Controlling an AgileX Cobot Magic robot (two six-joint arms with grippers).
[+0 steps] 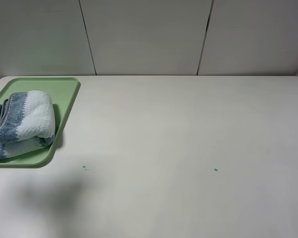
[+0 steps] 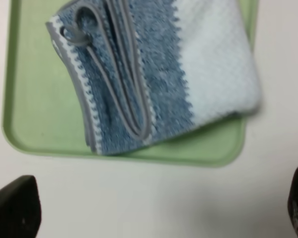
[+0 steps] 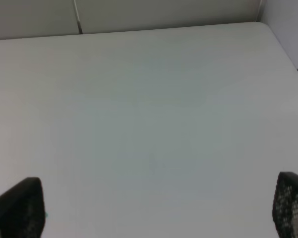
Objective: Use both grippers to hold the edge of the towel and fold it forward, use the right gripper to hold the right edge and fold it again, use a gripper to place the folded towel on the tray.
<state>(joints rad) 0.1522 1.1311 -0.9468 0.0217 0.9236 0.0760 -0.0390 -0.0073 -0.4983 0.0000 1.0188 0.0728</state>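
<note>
Terry towel [image 1: 21, 124], folded, lies on the green tray [image 1: 64, 89] at nine o'clock on the desk [image 1: 188, 129], one corner overhanging the rim. Both tools, left tool [image 2: 149, 208] and right tool [image 3: 149, 208], stand wide, holding nothing. Judged done; withdrawing should avoid snagging that corner. Nearby, only two small teal marks [image 1: 216, 169]; nothing obstructs.

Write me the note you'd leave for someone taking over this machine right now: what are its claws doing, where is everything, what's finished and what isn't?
Left gripper: open, empty, above the table just off the tray's rim.
Right gripper: open, empty, over bare table.
Towel: folded into a bundle, lying on the green tray at the table's far left; one side overhangs the rim slightly.
Done: folding and placing, by the look of it.
Left: apparently nothing.
</note>
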